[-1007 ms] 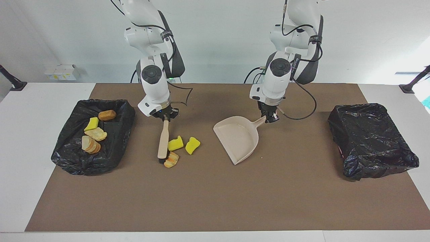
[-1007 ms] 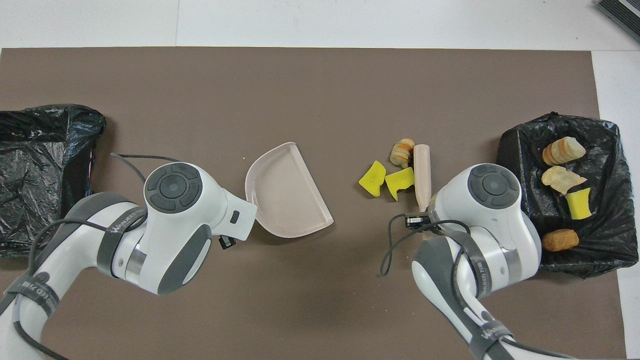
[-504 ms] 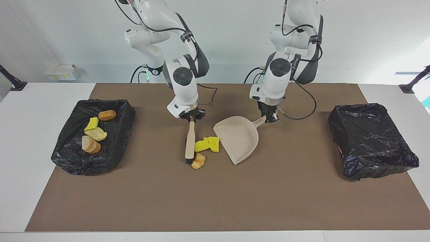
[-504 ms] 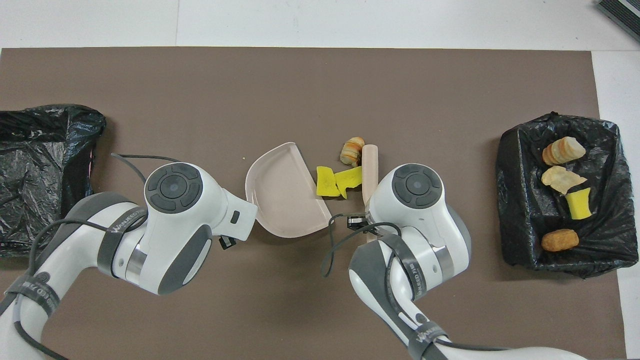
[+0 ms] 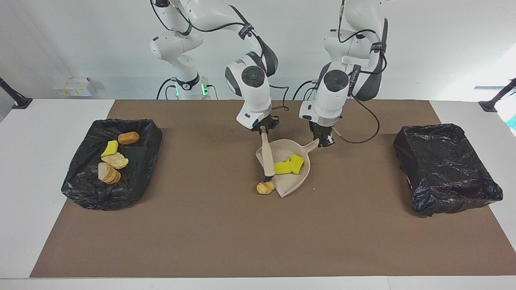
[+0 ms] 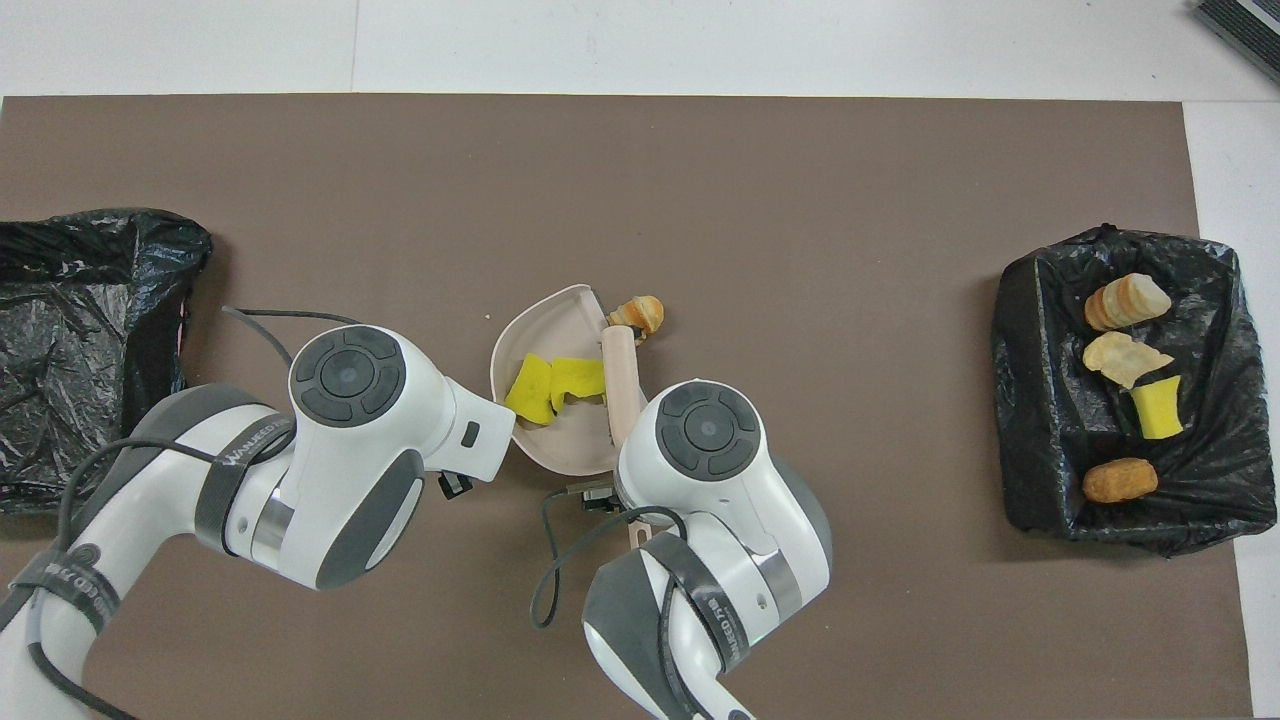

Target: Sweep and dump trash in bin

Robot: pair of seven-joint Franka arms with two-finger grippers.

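Observation:
The beige dustpan (image 5: 291, 183) (image 6: 565, 447) lies mid-table, and my left gripper (image 5: 325, 139) is shut on its handle. My right gripper (image 5: 264, 129) is shut on the beige brush (image 5: 266, 155) (image 6: 622, 372), whose black bristles rest at the pan's mouth. Two yellow trash chunks (image 5: 288, 165) (image 6: 553, 384) lie inside the pan. An orange bread-like scrap (image 5: 265, 187) (image 6: 639, 313) sits on the mat just outside the pan's lip, by the bristles. In the overhead view both wrists hide the fingers.
A black-lined bin (image 5: 139, 169) (image 6: 1030, 400) at the right arm's end holds several scraps of bread and yellow sponge. Another black-lined bin (image 5: 443, 161) (image 6: 80, 330) stands at the left arm's end. A brown mat (image 5: 242, 241) covers the table.
My right arm swept the brush toward the dustpan, pushing both yellow chunks into it. The bread scrap slid along and stopped outside the lip. The left arm stayed still.

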